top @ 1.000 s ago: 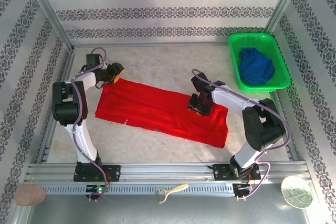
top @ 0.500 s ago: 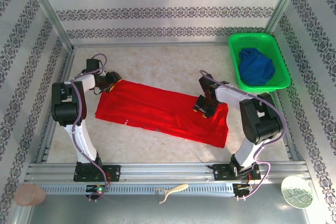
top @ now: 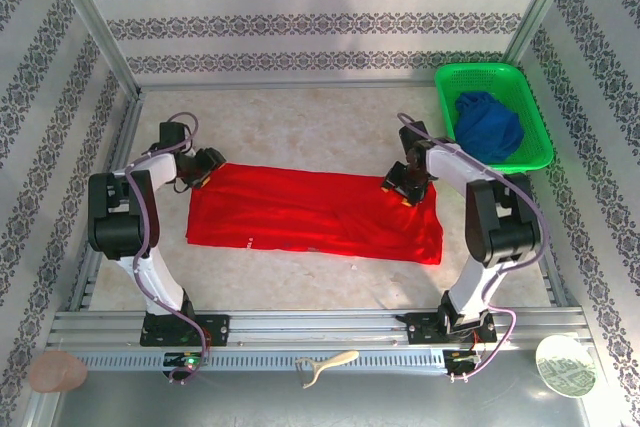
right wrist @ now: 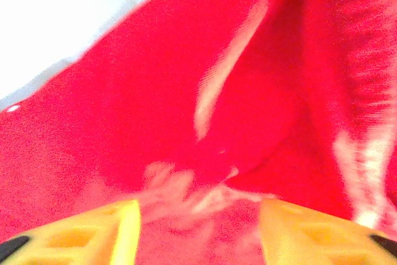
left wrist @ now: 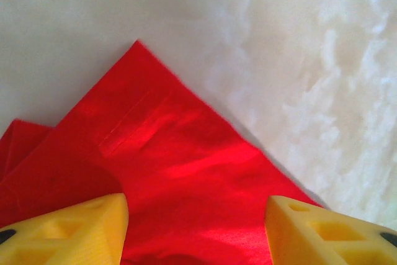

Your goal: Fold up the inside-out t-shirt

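Bright red short-sleeved cloth t-shirt [top: 315,215]: laid flat as a long band on pale desk [top: 300,122], stretching from left end effector [top: 203,167] to right end effector [top: 403,187]. Far corner directly beneath left end effector; yellow fingers [left wrist: 74,228] parted, released. Right end effector over opposite edge, likewise parted, nothing pinched. Step judged: between folds. Next move likely calls for firm corner pinches through all layers. Beyond right end effector: green plastic basket [top: 446,112] with dark blue garment [top: 488,127].

Your left gripper [top: 204,166] sits at the far left corner of the t-shirt [top: 310,212], jaws apart. Your right gripper [top: 404,185] hangs over its far right corner, jaws likewise spread; both arms reach forward.
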